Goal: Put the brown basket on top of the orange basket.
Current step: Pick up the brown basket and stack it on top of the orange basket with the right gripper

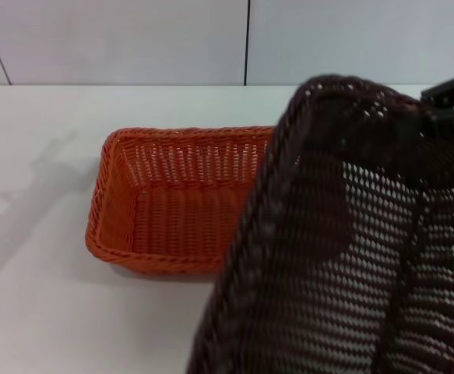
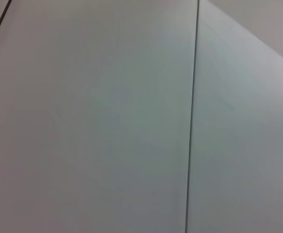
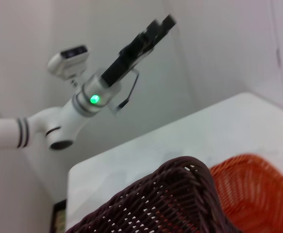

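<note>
In the head view, the brown basket [image 1: 343, 241] hangs in the air, strongly tilted, and fills the picture from about 3 to 6 o'clock. The orange basket [image 1: 172, 206] rests flat on the white tabletop [image 1: 40, 296] near the middle, and the brown one covers its far-right end. The right gripper [image 1: 451, 101] shows dark at about 2 o'clock, at the upper rim of the brown basket. It carries the basket there, and the fingers are clamped on the rim.

The left wrist view shows only a plain wall [image 2: 92, 116] with seams.

In the right wrist view, the braided rim of the brown basket [image 3: 180, 194] is close, and the orange basket [image 3: 248, 184] lies just behind it. The left gripper [image 3: 153, 34] is raised high, well apart from both baskets; if its fingers are apart or together cannot be told.

To do the step well, the arm should probably first level the brown basket, then move it toward 9 o'clock until both rims line up. After that it can go down slowly, so the sloped sides nest without pushing the orange basket.
</note>
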You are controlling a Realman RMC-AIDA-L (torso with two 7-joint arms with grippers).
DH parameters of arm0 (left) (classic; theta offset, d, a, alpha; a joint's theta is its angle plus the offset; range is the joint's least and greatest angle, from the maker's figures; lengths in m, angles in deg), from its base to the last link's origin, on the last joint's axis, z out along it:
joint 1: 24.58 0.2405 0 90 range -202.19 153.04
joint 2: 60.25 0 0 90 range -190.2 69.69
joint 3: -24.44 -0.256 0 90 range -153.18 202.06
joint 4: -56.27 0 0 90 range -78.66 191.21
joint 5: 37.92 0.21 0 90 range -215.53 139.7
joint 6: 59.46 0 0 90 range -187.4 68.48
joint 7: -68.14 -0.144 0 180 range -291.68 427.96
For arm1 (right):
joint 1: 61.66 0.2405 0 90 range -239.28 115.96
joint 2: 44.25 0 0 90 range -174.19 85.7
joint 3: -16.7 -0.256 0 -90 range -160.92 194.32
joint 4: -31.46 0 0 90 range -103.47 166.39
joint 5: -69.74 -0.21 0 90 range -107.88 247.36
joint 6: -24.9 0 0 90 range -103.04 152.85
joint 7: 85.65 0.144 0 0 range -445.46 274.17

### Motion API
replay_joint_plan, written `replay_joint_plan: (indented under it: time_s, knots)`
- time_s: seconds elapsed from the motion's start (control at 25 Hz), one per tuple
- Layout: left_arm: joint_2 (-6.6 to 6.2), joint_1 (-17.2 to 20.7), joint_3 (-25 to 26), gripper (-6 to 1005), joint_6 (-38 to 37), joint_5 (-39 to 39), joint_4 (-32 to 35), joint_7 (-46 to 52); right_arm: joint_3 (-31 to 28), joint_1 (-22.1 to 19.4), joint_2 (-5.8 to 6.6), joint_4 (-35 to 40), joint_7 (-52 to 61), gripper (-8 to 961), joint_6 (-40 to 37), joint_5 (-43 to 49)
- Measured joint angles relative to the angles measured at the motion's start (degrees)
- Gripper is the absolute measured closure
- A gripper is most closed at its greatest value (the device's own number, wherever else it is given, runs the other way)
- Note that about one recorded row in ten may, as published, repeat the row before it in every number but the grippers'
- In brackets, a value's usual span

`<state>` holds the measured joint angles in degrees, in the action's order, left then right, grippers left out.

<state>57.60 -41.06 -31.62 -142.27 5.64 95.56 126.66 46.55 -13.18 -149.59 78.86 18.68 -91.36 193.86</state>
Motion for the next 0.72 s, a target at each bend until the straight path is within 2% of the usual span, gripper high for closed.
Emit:
replay_joint_plan:
  time_s: [0.44,0.72]
  knots:
    - [-0.35,-1.4,0.0,171,0.1,0.0,-1.4,-0.6,0.5,-1.5,-4.67,2.0,-1.2,770,11.5,-8.9]
    - [-0.38,-1.6,-0.1,171,0.1,0.0,-1.4,-0.6,0.6,-3.0,-5.85,1.8,-3.4,770,14.5,-14.8]
